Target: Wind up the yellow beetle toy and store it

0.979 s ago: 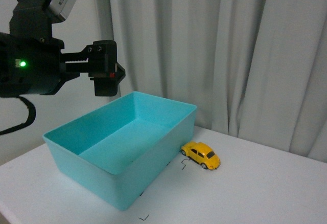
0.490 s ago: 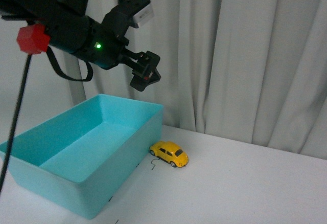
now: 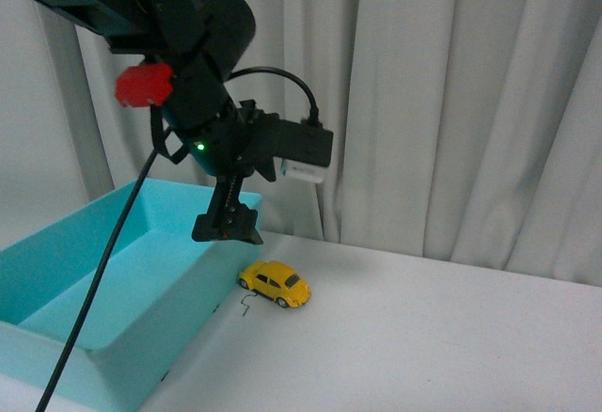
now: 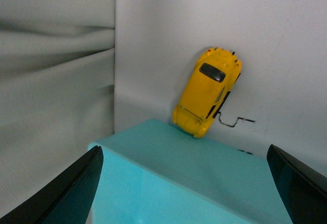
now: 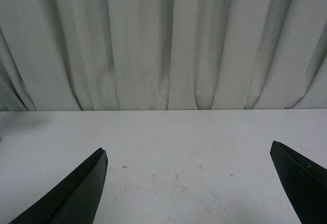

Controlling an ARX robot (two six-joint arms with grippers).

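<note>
The yellow beetle toy [image 3: 275, 283] stands on the white table, its nose touching the far right corner of the teal bin [image 3: 122, 360]. My left gripper [image 3: 229, 229] points down and hangs open above that corner, a little left of the toy. In the left wrist view the toy [image 4: 207, 91] lies beyond the bin's corner [image 4: 153, 183], and the left gripper [image 4: 184, 150] has nothing between its wide-apart fingers. My right gripper [image 5: 188, 152] is open over bare table and does not show in the front view.
White curtains [image 3: 451, 102] hang close behind the table. The bin's inside holds nothing that I can see. A small black mark [image 3: 246, 307] is drawn on the table [image 3: 423, 337] just in front of the toy. A black cable [image 3: 103, 280] hangs down across the bin.
My left arm has swung right from above the bin's left side and turned downward, now over the bin's far right corner near the toy. Bin and toy sit further left in the picture.
</note>
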